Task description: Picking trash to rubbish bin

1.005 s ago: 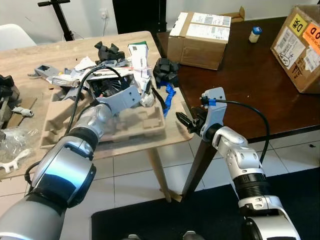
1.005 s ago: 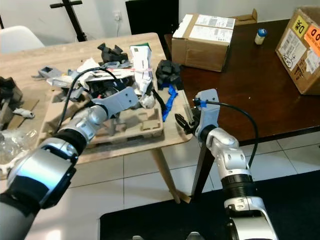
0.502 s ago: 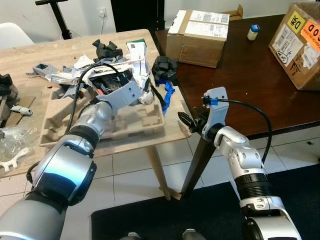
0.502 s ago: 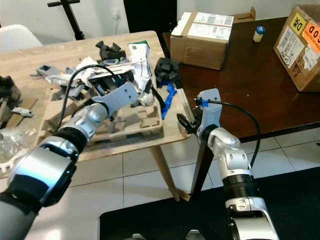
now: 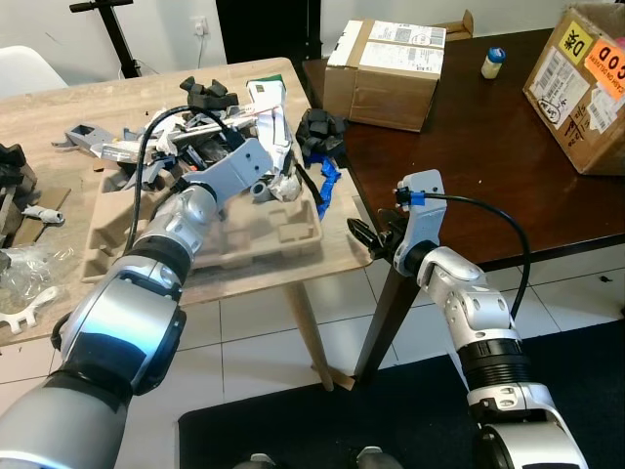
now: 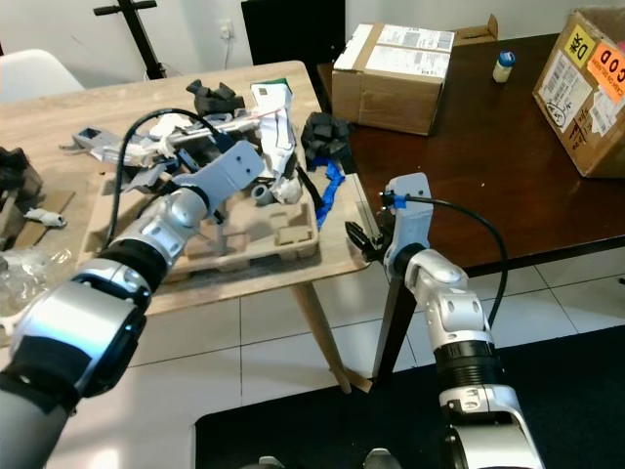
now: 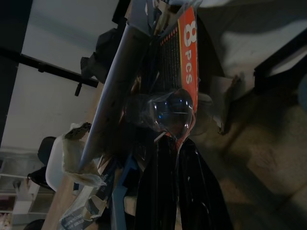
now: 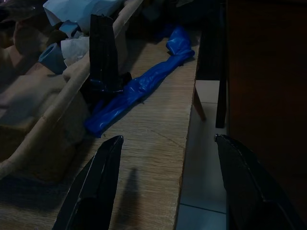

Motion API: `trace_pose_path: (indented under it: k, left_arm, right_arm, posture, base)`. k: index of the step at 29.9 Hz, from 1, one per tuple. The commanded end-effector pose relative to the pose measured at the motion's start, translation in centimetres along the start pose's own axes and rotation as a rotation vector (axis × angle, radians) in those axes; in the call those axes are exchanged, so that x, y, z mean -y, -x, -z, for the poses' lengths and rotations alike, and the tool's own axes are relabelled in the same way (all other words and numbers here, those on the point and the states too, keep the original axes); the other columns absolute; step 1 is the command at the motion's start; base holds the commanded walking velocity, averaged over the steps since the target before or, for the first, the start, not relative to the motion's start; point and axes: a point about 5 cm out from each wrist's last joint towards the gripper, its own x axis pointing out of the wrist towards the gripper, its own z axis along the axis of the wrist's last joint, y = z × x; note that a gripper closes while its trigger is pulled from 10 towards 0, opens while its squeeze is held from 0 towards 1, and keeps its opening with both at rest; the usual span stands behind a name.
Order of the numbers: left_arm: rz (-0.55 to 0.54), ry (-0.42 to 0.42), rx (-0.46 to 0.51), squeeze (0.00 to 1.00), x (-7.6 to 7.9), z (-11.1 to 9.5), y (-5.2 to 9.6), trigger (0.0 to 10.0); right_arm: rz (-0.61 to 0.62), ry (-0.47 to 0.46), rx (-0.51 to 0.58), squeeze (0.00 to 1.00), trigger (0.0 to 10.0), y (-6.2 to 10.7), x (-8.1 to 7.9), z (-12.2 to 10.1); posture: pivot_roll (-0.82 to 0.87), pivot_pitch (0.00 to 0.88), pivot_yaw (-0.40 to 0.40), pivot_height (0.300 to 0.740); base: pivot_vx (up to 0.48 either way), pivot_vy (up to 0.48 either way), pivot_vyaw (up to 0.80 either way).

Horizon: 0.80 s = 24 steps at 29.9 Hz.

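Observation:
A heap of trash (image 5: 220, 132) of paper scraps, packaging and black parts lies on the wooden table (image 5: 59, 107), partly over a brown pulp tray (image 5: 264, 239). My left gripper (image 7: 172, 143) reaches into the heap above the tray's far side. Its fingers are pinched together on a clear blister pack with an orange "8 PCS" card (image 7: 184, 62). My right gripper (image 8: 168, 139) hovers open at the table's right front corner. A crumpled blue wrapper (image 8: 139, 86) lies just ahead of it beside the tray.
A dark table (image 5: 488, 166) adjoins on the right, carrying a cardboard box (image 5: 386, 59), a second box (image 5: 581, 78) and a small bottle (image 5: 493, 63). Black foam pieces (image 5: 322, 132) sit by the blue wrapper. Tiled floor lies below, with a dark mat nearer to me.
My left gripper has risen slightly, lifting the packaging with it. The right arm has stayed put.

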Motion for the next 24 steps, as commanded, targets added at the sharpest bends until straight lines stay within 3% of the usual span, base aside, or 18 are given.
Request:
trace_pose_path:
  k: [1,9,14,18,21,24]
  left_arm:
    - [-0.007,0.028,-0.019,0.00,0.0,1.6,0.4,0.0]
    - [-0.093,0.152,0.096,0.00,-2.9,1.1,0.6,0.0]
    - [-0.093,0.390,0.177,0.00,-4.8,1.0,0.9,0.0]
    - [-0.078,0.462,0.213,0.00,-5.6,1.0,1.1,0.0]
    - [0.001,0.651,0.361,0.00,-7.6,0.6,1.8,0.0]
    - [0.088,0.716,0.449,0.00,-8.1,0.2,2.3,0.0]
  right_arm:
    - [-0.007,-0.010,-0.003,0.00,10.0,-0.1,-0.2,0.1]
    - [0.005,-0.009,0.013,0.00,10.0,-0.2,0.0,-0.3]
    - [0.010,-0.015,0.019,0.00,10.0,-0.3,0.0,-0.3]
    - [0.010,-0.014,0.022,0.00,10.0,-0.4,-0.1,-0.4]
    - [0.012,-0.011,0.031,0.00,10.0,-0.4,-0.1,-0.7]
    - [0.012,-0.010,0.033,0.00,10.0,-0.3,0.0,-0.7]
  posture:
    - [-0.11,0.237,0.081,0.740]
    - [-0.10,0.235,0.090,0.740]
    - [-0.10,0.231,0.095,0.740]
    - [-0.10,0.230,0.097,0.740]
    - [-0.10,0.225,0.098,0.740]
    - [-0.10,0.222,0.098,0.740]
  base:
    - [0.000,0.000,0.00]
    - [0.000,0.000,0.00]
    - [0.000,0.000,0.00]
    - [0.000,0.000,0.00]
    - [0.000,0.000,0.00]
    - [0.000,0.000,0.00]
